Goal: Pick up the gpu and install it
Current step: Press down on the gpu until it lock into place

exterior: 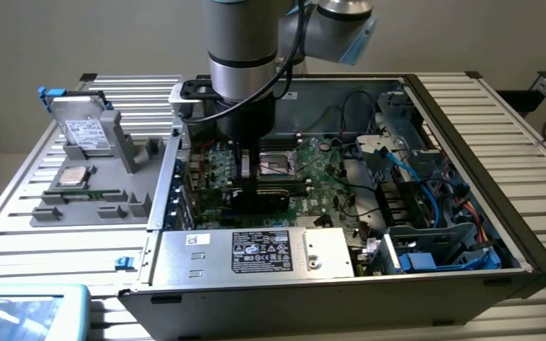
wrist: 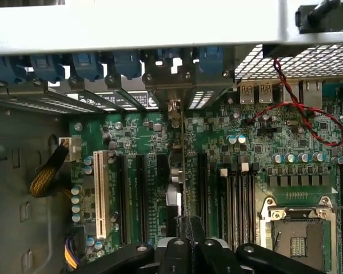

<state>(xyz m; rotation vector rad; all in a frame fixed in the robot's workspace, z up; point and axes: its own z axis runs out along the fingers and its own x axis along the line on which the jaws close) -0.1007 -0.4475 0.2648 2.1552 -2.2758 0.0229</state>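
Note:
The gpu (wrist: 182, 165) is a thin card seen edge-on in the wrist view, standing upright over the black expansion slots of the green motherboard (wrist: 131, 137). Its metal bracket end (wrist: 172, 91) reaches the rear slot openings of the case. My gripper (wrist: 186, 242) is shut on the card's near edge, with black fingers (wrist: 174, 251) on either side. In the exterior view the gripper (exterior: 244, 174) is down inside the open computer case (exterior: 463, 142), with the dark card (exterior: 252, 199) below it. I cannot tell whether the card is seated in a slot.
The CPU socket (wrist: 297, 234) and memory slots (wrist: 234, 200) lie beside the card. A white slot (wrist: 100, 194) and red cable (wrist: 297, 97) flank it. Outside the case, a grey fixture (exterior: 93, 185) holds a hard drive (exterior: 79, 118) and memory stick (exterior: 88, 193). The power supply (exterior: 254, 252) sits in front.

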